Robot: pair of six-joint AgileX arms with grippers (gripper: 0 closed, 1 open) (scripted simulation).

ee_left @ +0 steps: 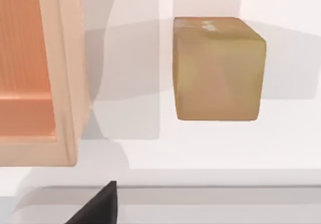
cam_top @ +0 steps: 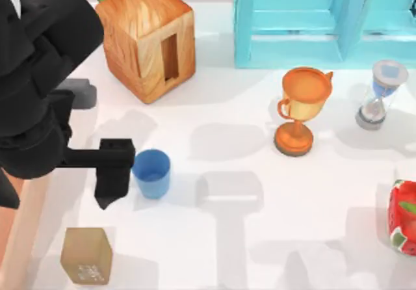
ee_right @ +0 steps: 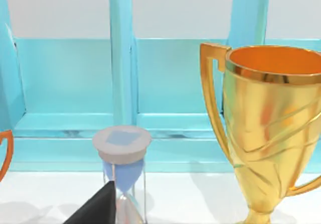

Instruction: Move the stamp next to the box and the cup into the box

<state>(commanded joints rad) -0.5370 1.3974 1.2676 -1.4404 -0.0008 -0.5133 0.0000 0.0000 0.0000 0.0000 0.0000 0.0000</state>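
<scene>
box [ee_left: 65, 83] cut off beside stamp [ee_left: 218, 68]

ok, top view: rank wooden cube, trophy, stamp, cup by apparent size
1. Wooden cube, clearly largest.
2. Trophy.
3. Stamp and cup look about alike; not ranking them.

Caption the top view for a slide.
Left gripper beside the blue cup, the stamp nearby on the white table.
</scene>
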